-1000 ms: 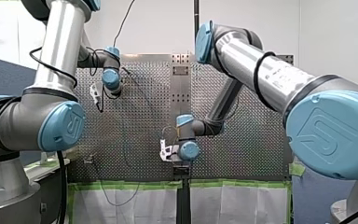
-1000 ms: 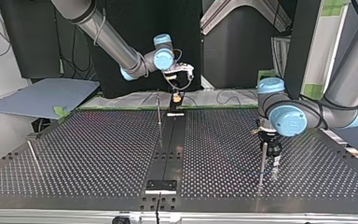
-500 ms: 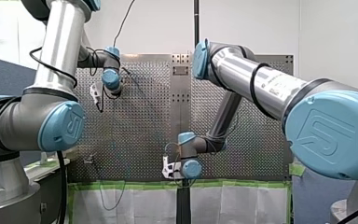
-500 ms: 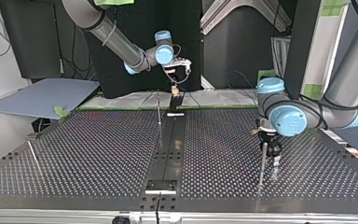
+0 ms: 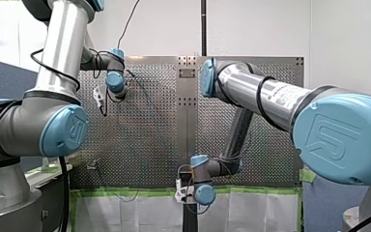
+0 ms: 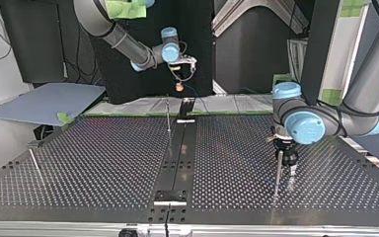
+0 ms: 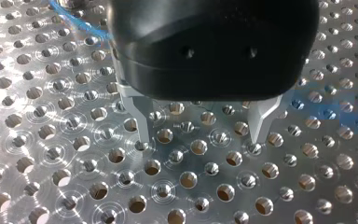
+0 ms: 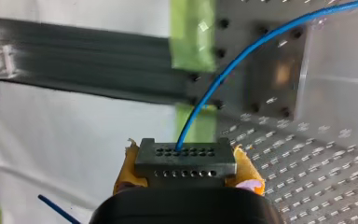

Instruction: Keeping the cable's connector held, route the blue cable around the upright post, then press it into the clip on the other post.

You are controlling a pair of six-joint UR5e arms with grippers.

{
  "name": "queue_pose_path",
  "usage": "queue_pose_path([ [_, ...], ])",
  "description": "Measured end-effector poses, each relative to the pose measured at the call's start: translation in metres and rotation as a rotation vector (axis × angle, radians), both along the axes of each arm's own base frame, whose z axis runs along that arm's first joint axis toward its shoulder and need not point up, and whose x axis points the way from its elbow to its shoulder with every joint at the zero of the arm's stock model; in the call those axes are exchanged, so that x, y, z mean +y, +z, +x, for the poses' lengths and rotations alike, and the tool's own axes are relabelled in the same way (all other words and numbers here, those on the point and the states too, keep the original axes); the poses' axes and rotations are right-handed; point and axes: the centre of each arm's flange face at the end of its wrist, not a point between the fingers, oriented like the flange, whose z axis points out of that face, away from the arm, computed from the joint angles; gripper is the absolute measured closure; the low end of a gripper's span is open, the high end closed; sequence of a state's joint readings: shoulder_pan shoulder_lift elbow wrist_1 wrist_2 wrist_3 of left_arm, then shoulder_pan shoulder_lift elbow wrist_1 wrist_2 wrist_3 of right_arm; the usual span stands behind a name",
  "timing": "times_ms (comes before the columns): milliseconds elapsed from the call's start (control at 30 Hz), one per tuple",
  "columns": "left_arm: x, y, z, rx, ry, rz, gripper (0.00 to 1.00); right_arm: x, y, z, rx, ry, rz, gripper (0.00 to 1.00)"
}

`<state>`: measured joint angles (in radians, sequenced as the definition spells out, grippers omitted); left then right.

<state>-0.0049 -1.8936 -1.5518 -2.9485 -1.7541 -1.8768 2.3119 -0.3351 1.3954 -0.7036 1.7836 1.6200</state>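
Right wrist view: connector [image 8: 185, 158] clamped between the yellow pads [image 8: 248, 171] of my right gripper [image 8: 186, 169]. Blue cable [image 8: 223, 74] leaves its front face and curves away over the counter [image 8: 335, 154] edge. The grip is on the connector body, which leaves the cable free to swing for routing.

Top view: that gripper hangs past the counter's far edge, above surface level. Likely this draws the cable out before it goes round the thin post [image 6: 168, 117] at centre-far. The cable is too thin to trace there, so I can't say whether it touches the post. A second post [image 6: 278, 170] stands at the view's right, just beside my left gripper [image 7: 199, 139].

Left wrist view: its metal fingers are apart with nothing between them, tips close over the counter holes, and a bit of cable runs beside it. Probably it waits there to press the cable in. I can't make out the clip. No containers in play. Routing looks not yet done.
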Motion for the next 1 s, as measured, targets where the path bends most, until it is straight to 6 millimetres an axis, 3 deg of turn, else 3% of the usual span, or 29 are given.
queue_pose_path([
  [167, 0.000, 0.000, 0.000, 0.001, 0.000, 0.001, 0.00, 0.005, -0.019, -0.019, 0.000, -0.023, 0.016, 1.00],
  [1000, -0.003, 0.000, -0.001, 0.002, -0.004, -0.005, 0.00, 0.014, -0.041, -0.073, -0.029, -0.099, 0.008, 1.00],
])
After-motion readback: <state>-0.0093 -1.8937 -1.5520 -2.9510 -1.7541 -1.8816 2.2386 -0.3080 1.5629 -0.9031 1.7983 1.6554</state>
